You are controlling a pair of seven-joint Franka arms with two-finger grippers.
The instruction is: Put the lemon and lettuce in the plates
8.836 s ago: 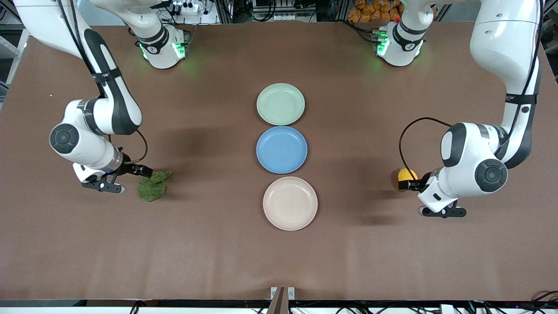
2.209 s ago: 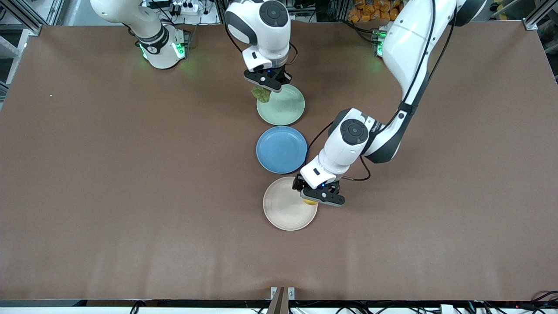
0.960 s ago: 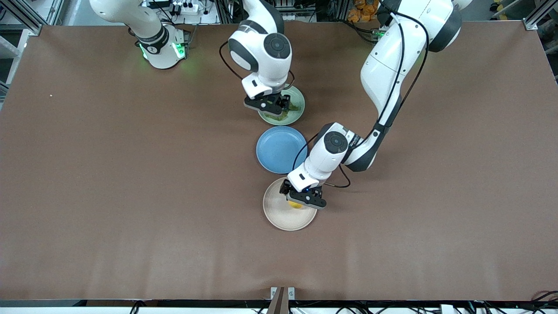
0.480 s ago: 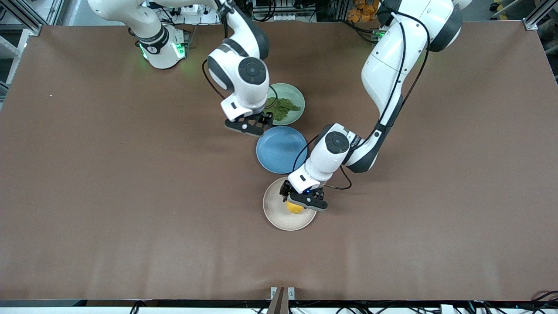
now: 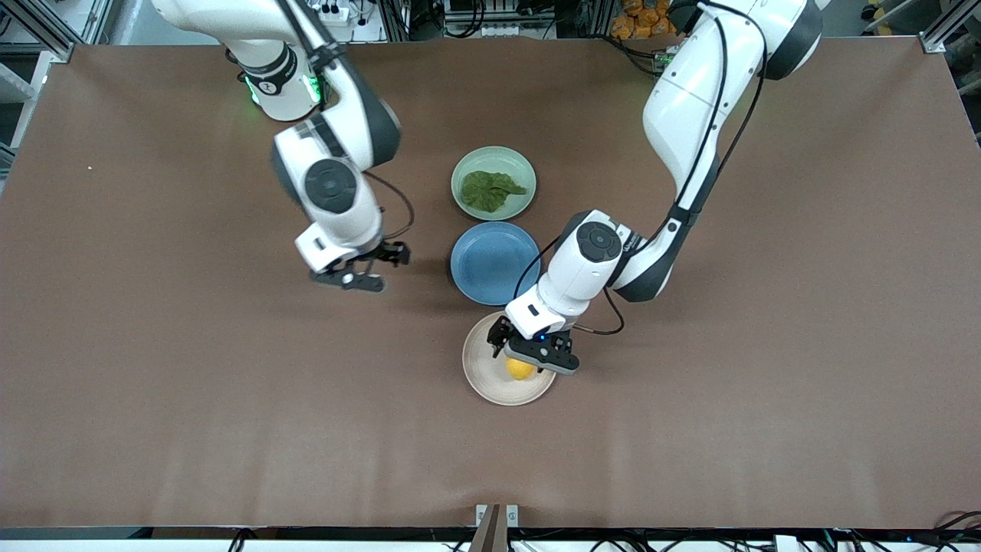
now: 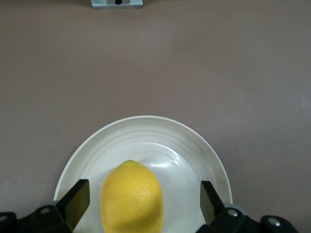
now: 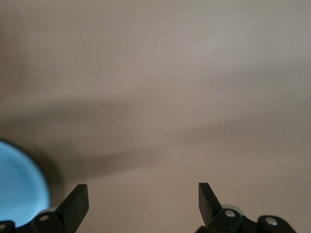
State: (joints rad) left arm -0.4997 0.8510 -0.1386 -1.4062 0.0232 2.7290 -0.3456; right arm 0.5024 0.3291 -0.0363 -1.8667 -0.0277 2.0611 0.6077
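Observation:
The yellow lemon lies in the beige-cream plate; in the left wrist view the lemon sits on that plate between the spread fingers, touching neither. My left gripper is open just over the lemon. The dark green lettuce lies flat in the mint green plate. My right gripper is open and empty over bare table beside the blue plate, toward the right arm's end; it also shows in the right wrist view.
A blue plate sits empty between the two other plates; its edge shows in the right wrist view. A small metal bracket sits at the table's front edge, seen too in the left wrist view.
My right gripper let go of the lettuce in the mint green plate and moved away toward the right arm's end. My left gripper opened and rose slightly off the lemon.

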